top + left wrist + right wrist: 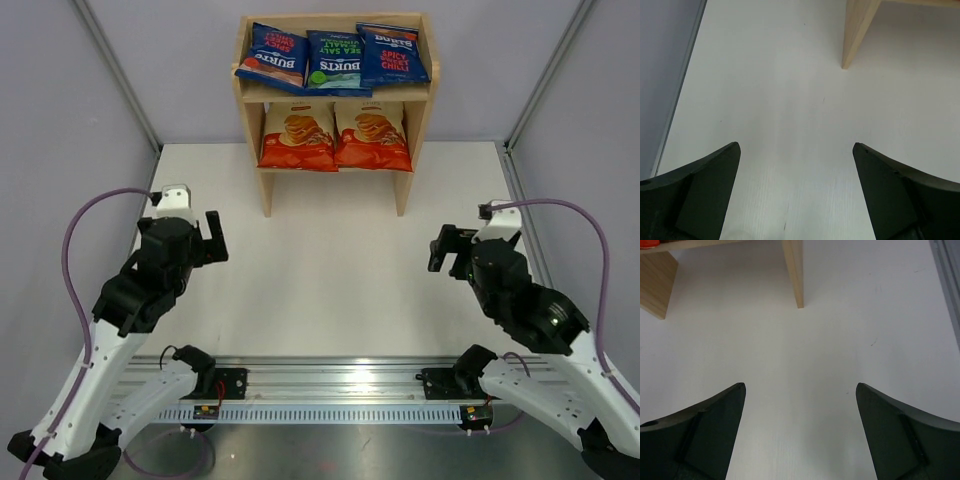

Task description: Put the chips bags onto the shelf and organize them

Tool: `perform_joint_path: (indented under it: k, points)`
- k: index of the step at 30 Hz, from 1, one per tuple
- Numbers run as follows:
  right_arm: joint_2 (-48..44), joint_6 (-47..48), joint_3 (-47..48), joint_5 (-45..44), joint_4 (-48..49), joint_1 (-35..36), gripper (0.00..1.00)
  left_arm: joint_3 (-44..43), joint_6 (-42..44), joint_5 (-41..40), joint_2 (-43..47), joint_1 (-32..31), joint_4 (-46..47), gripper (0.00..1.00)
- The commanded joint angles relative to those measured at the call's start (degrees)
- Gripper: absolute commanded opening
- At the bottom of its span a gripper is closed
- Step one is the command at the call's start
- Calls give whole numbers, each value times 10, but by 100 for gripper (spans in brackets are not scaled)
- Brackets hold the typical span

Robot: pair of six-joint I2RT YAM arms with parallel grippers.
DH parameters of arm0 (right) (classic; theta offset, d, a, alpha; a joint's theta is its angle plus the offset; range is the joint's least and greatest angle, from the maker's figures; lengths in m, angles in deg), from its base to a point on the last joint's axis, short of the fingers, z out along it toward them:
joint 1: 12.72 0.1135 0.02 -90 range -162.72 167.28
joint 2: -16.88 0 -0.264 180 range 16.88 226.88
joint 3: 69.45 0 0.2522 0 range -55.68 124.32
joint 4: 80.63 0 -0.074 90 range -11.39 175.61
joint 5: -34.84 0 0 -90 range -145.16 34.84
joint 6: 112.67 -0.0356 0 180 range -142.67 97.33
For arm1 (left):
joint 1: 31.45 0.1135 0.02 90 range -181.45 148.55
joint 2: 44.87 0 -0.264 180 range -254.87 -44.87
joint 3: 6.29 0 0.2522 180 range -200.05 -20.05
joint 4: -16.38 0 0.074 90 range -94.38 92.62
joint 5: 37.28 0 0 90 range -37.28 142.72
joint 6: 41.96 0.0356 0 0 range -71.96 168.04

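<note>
Three dark blue Burts bags (334,60) lie side by side on the top tier of the shelf (262,170), the green-labelled one in the middle. Two Cassava Chips bags (297,136) sit on the lower tier. The shelf stands at the middle of the bench's (330,290) far edge. Only the top view shows the bags whole; the wrist views give shelf legs and bare bench. Left tool (213,240) and right tool (440,250) hang toward the side edges, jaws wide apart, empty.

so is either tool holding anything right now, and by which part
Nothing is held. The left tool and the right tool both stand open over the table, and the chips bags lie on the shelf.
</note>
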Motion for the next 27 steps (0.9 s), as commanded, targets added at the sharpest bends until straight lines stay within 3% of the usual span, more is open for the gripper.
perform_joint_path:
  k: [1,10,15,27]
  points:
    - [-44,15,32,-35,-68,-2,99,33,62,30,69,3,36,99]
    - [-133,38,27,-10,-82,-2,99,144,91,71,199,3,57,99]
    - [-121,61,32,-5,-77,-2,99,171,92,91,283,3,82,99]
    - [-96,53,16,-26,-65,-2,99,187,79,81,279,3,84,99]
